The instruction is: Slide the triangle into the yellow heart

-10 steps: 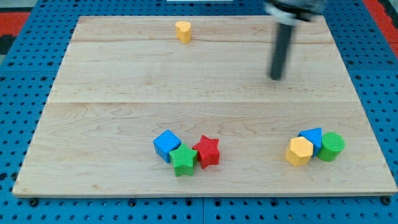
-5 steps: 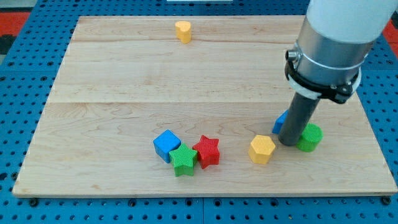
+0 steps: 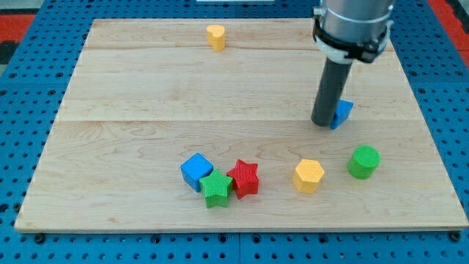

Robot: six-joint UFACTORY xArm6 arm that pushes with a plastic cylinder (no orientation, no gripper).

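Your tip (image 3: 322,125) stands on the board (image 3: 146,95) at the view's right, a bare rod with nothing to open or close and no hold on anything, pressed against the left side of the blue triangle (image 3: 342,112). The triangle sits just right of the rod and half hidden behind it; only its right portion shows, so contact looks likely but you cannot be sure of it.

The yellow heart (image 3: 215,36) waits near the board's top edge, well apart to the upper left. As things lie, the tip is on the heart's side of the triangle, which is the wrong side for a push toward it. You would probably need to bring the tip round to the triangle's lower right before driving it up and left.

The other blocks lie clear of that path along the view's bottom: a yellow hexagon (image 3: 309,176) and green cylinder (image 3: 364,161) below the triangle, spaced apart from each other, and farther left a tight cluster of blue cube (image 3: 196,171), green star (image 3: 216,188) and red star (image 3: 244,178), touching one another. The wood between triangle and heart is open.
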